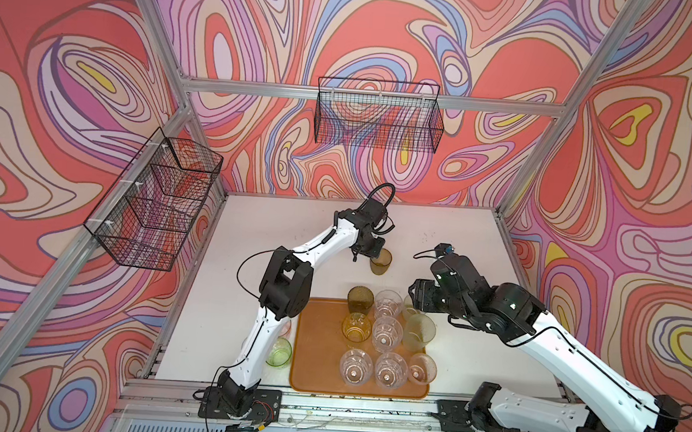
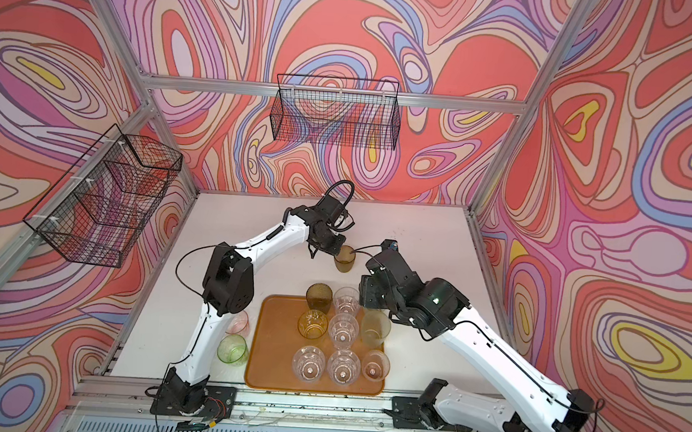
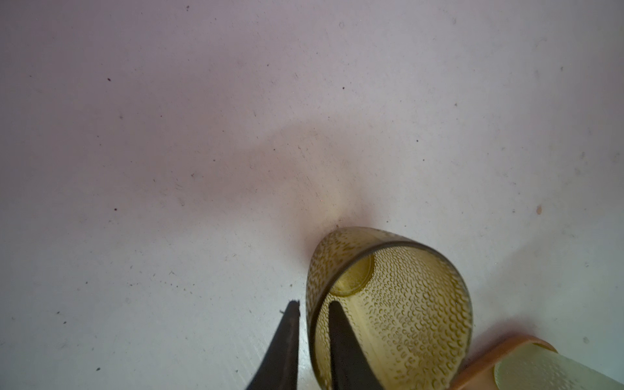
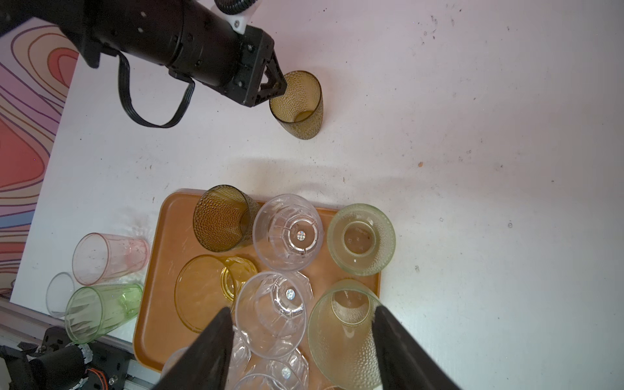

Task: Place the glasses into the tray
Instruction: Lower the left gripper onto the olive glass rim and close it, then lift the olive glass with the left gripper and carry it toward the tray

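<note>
Top views show the orange-brown tray (image 1: 318,350) at the near edge of the white table (image 1: 272,228), between the two arm bases. Nine tumblers stand on its right part in three rows. Most are clear faceted tumblers (image 1: 355,365), with an amber tumbler (image 1: 356,328), an olive-brown tumbler (image 1: 360,299) at the far edge, and two pale green tumblers (image 1: 418,332) on the right side. Left of the tray, on the table, sit a bright green tumbler (image 1: 279,352) and, just beyond it, a pink tumbler (image 2: 240,322) partly hidden by the left arm. The right gripper (image 4: 304,312) hangs over the tray's far right corner, its jaws wide apart and holding nothing. Farther off, well beyond the tray, a dimpled olive tumbler (image 1: 380,263) stands upright on the table. The left gripper (image 3: 312,304) straddles its rim, one finger inside and one outside. The jaws are narrowly apart, with a sliver of table showing between the outer finger and the wall.
</note>
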{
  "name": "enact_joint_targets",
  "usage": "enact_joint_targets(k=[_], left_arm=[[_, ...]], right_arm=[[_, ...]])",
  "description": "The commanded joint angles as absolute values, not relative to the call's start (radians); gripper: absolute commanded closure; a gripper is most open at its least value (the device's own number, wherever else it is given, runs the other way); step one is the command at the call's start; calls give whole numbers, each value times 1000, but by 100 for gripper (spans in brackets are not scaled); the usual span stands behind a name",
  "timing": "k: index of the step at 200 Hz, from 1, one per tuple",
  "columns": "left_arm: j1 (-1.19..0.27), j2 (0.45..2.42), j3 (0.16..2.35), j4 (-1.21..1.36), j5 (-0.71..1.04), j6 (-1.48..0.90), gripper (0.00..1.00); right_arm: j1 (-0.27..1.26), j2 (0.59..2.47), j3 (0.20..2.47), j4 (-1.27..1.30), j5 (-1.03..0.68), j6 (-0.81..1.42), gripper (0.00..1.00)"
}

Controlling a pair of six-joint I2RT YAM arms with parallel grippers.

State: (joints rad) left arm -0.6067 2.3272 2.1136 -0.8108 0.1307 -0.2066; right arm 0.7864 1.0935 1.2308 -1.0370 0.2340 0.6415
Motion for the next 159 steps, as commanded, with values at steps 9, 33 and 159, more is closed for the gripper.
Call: enact_joint_targets(k=[9, 33, 159], left_arm=[[-598, 2353, 2134, -816, 117, -207, 84], [-598, 2350, 2134, -818, 108, -205, 88], [-597, 2227, 2143, -951, 45, -242, 100]], right_arm=[[784, 1077, 1222, -1036, 233, 647, 33], [783, 1080, 1221, -1032, 229, 647, 33], [784, 1074, 1224, -1020, 238, 607, 33]])
